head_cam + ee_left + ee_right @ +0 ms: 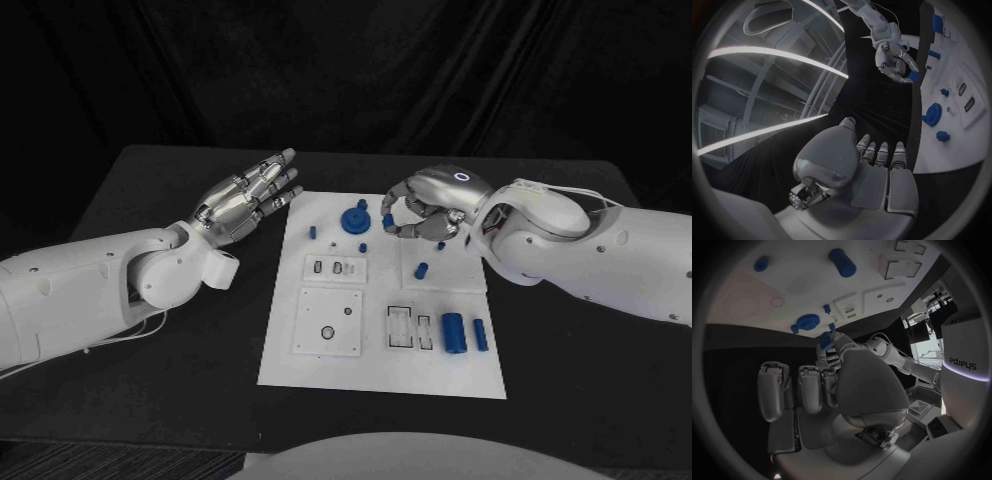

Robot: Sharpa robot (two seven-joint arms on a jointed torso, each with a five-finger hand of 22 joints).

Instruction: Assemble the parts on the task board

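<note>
Just off the task board's (382,375) left edge, the left robot hand (248,198) hangs above the black counter (159,190) with its fingers straight and a little apart, palm turned toward the board, holding nothing. To that robot hand's right, on the board's far end, sits a round blue part with a raised hub (353,220), flanked by a small blue peg (313,231) on the near-left side and another small blue piece (362,247) toward the robot. Farther right, the right robot hand (427,208) is curled over the board's far right corner, and the wrist views show a small blue part (825,339) pinched at its fingertips, lifted clear of the white surface; its exact shape cannot be told. Just toward the robot from that hand stands a short blue peg (421,269), and well nearer the robot lie two blue cylinders, a thick one (453,332) and a slimmer one (480,335), beside a slotted white block (407,328). By the look of things, the step in hand is the carrying of a picked-up piece to its seat, with most of the assembly not yet done, since several parts lie loose on the board. The next move would call for the right robot hand to line the pinched part up squarely over its matching socket and lower it without tilting, while the idle left robot hand could steady the board if it slides.
</note>
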